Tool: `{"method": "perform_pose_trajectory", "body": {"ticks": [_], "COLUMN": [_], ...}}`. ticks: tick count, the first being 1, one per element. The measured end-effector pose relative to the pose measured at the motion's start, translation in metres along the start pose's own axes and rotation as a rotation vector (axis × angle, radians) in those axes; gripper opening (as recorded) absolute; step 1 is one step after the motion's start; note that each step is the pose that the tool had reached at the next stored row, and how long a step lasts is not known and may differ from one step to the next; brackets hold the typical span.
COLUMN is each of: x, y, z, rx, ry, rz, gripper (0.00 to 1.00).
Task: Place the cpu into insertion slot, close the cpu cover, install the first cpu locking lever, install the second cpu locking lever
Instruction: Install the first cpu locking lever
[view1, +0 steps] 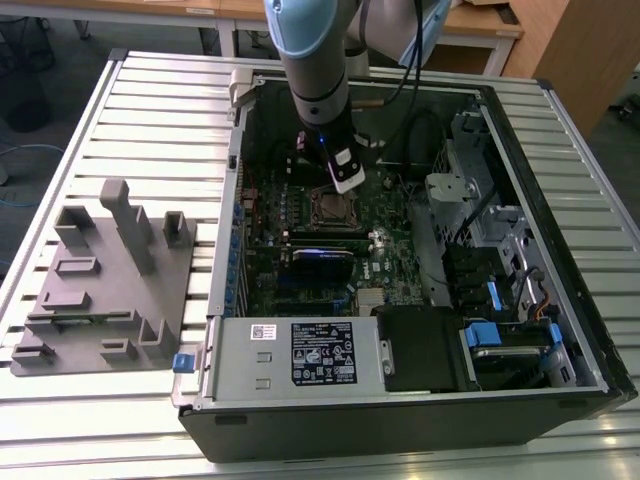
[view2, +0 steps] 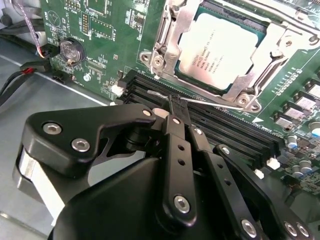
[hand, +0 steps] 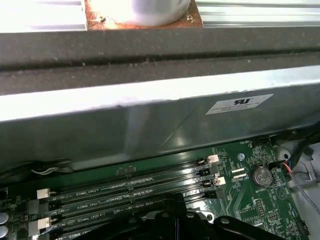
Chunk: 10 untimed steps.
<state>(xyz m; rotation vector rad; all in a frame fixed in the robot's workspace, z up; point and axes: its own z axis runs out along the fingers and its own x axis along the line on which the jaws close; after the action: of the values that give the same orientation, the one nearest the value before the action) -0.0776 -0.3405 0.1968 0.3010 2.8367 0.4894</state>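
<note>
The cpu (view2: 217, 47), a silver-grey square chip, lies flat in the insertion slot (view1: 331, 208) on the green board. The cpu cover (view2: 172, 35), a silvery frame, lies down over the chip's edges. A thin metal locking lever (view2: 215, 104) runs along the far side of the socket, above the black memory slots (view2: 225, 127). My gripper (view2: 171, 102) has its black fingers together, and their tips sit right at this lever. I cannot tell whether the lever is pinched between them. In the exterior view the gripper (view1: 347, 180) hangs just over the socket's far right corner.
The open computer case (view1: 232, 200) lies on a slatted metal table, its wall close behind the gripper. A power supply (view1: 300, 350) and drive bays (view1: 500, 340) fill the near side. A grey fixture tray (view1: 100, 280) stands at the exterior view's left. A coin battery (hand: 260, 175) sits beside the memory slots (hand: 125, 182).
</note>
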Motion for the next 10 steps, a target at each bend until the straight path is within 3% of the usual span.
{"method": "perform_pose_trajectory", "body": {"ticks": [10], "x": [0.0008], "y": [-0.0014], "z": [0.0036], "rx": [0.0041], "ry": [-0.0132], "rz": [0.013], "gripper": [0.10]}}
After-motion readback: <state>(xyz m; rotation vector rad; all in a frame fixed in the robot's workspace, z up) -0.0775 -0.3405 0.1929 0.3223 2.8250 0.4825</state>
